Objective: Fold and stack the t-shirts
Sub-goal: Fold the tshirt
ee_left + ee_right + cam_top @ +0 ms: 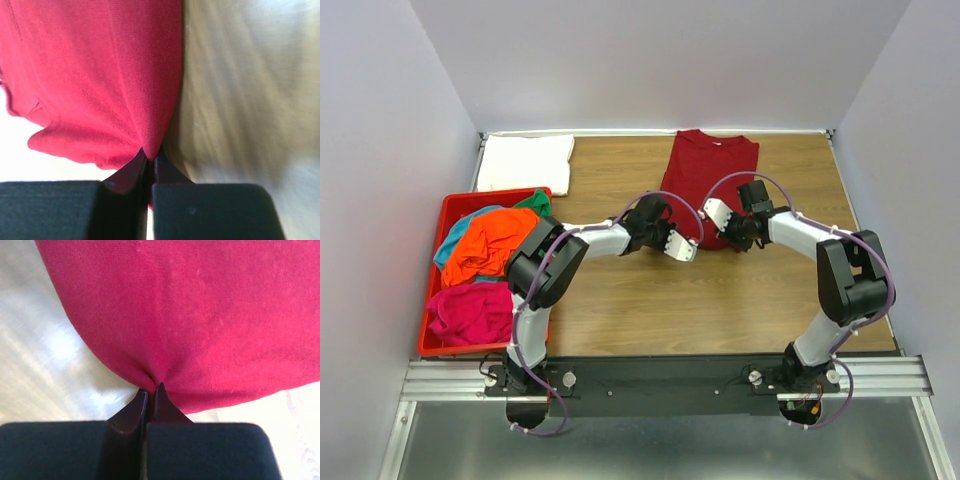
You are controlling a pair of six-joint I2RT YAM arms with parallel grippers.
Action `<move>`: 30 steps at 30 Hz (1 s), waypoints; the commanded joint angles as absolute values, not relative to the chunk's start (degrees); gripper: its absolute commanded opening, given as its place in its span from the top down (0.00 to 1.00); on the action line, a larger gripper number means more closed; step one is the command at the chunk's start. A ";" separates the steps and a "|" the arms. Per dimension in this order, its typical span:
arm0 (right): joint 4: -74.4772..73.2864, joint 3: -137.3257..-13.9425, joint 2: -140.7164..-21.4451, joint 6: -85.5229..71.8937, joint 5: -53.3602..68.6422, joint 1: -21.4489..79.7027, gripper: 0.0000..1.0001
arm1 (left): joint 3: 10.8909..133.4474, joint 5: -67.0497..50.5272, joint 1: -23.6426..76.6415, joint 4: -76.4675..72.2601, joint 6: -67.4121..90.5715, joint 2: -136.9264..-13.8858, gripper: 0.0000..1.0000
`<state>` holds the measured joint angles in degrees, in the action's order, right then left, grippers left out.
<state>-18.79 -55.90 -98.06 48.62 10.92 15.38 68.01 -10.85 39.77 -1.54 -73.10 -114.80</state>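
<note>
- Top external view: red shirt [715,165] lies flat on the table [650,310], far middle, collar away from the arms; it looks narrowed, sleeves apparently tucked in, so I judge the lengthwise fold done and the crosswise fold in hand
- Left wrist view: left gripper [150,157] is pinched tight on a bunch of red cloth at the shirt's edge; creases run into the tips; bare wood lies beside it
- Right wrist view: right gripper [150,389] is likewise clamped on a gather of the red shirt near its border; the cloth puckers at the tips
- Both grips sit toward the shirt's near end, one on each side; this is likely so the hem can be lifted evenly and carried toward the collar
- white shirt [525,162] lies folded at the far left corner, probably the start of the stack; the red shirt is well apart from it
- bin [425,348] at the left holds the unfolded rest, all crumpled: orange shirt [485,245] on top; pink shirt [470,312] nearest; teal shirt [455,235] and green shirt [535,200] peeking out at the far side
</note>
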 commanded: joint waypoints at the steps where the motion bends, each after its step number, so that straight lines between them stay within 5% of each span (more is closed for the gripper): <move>1: -30.90 -55.02 -93.44 48.69 15.46 15.99 0.99 | 68.82 -15.46 40.17 7.37 -69.26 -110.40 0.93; 10: -51.31 -46.06 -75.08 51.07 23.55 17.84 0.99 | 59.33 -22.49 46.04 19.15 -64.17 -94.58 0.94; 17: -53.35 -46.66 -59.08 43.26 19.26 17.84 0.99 | 58.52 -22.68 49.83 23.73 -59.94 -87.37 0.99; 30: -38.77 -58.79 -65.64 39.02 5.18 11.17 0.99 | 79.35 -14.50 46.06 19.69 -70.05 -99.65 1.00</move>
